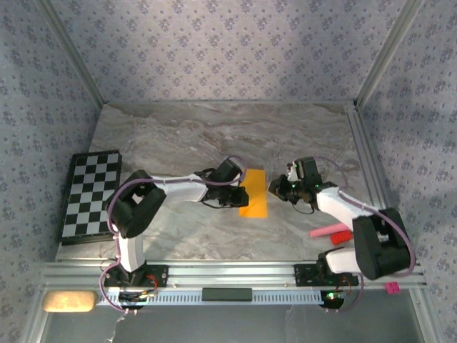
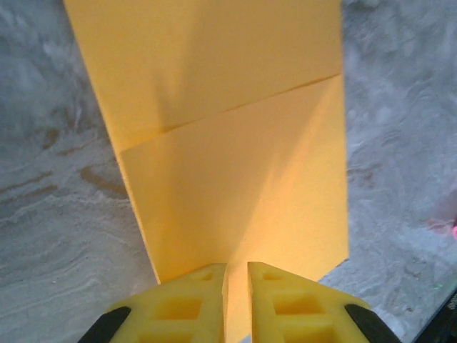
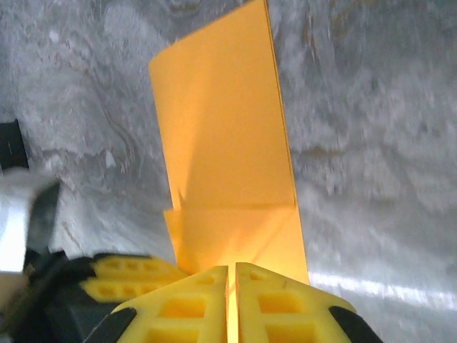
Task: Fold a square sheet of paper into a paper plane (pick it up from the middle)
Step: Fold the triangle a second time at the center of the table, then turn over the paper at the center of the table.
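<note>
The square sheet of paper (image 1: 253, 194) lies near the middle of the grey marble table (image 1: 214, 128). From above it looks like a tall, thin orange-yellow strip. The left gripper (image 1: 240, 193) is at the paper's 9 o'clock edge. The right gripper (image 1: 272, 187) is at its 3 o'clock edge, so the paper sits between the two.

In the left wrist view, the paper (image 2: 228, 157) runs up toward 12 o'clock and has one slanted crease across it. Its near edge goes down into the thin gap in the left gripper (image 2: 238, 266), between the yellow fingers (image 2: 178, 304). The fingers are almost together, but I cannot tell if they pinch the paper or just sit on each side of it.

In the right wrist view, the paper (image 3: 225, 136) has a crease near the bottom. The paper shows at the very thin slit in the right gripper (image 3: 232, 268). Again I cannot tell if the fingers (image 3: 285, 307) squeeze it.

A black-and-white chequered board (image 1: 89, 194) lies well apart from the paper, at its 9 o'clock. A pink stick (image 1: 323, 231) lies at about 4 o'clock from the paper, with a small red thing (image 1: 342, 236) just beside its end.
</note>
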